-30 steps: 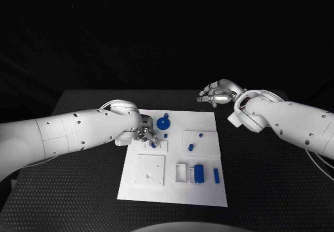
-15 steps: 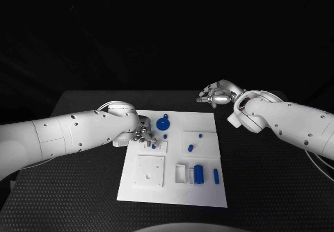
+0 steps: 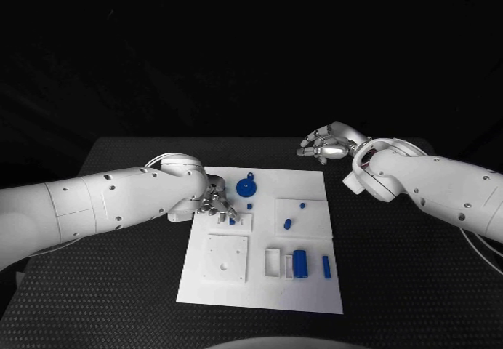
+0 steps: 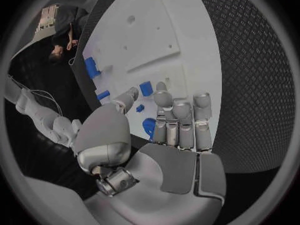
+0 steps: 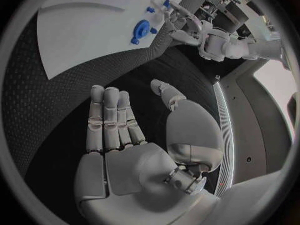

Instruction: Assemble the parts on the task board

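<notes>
The task board [image 3: 262, 240] lies in the middle of the bench [image 3: 126, 291], and the left hand [image 3: 217, 205] hangs over the board's far left corner, its fingers pointing down at a small raised white block [image 3: 235, 220] that carries one short blue peg [image 3: 232, 219]. The peg stands just beyond the fingertips, towards the board's centre, so any grasp should come from this hand reaching slightly inward. In the left wrist view the fingers lie close together and bent with the thumb apart, and nothing seems to be held, though the peg is partly hidden. A blue round part [image 3: 246, 187] sits near the board's far edge, just past the hand. The right hand [image 3: 327, 141] hovers off the board beyond its far right corner, fingers spread and empty, well apart from every part.
</notes>
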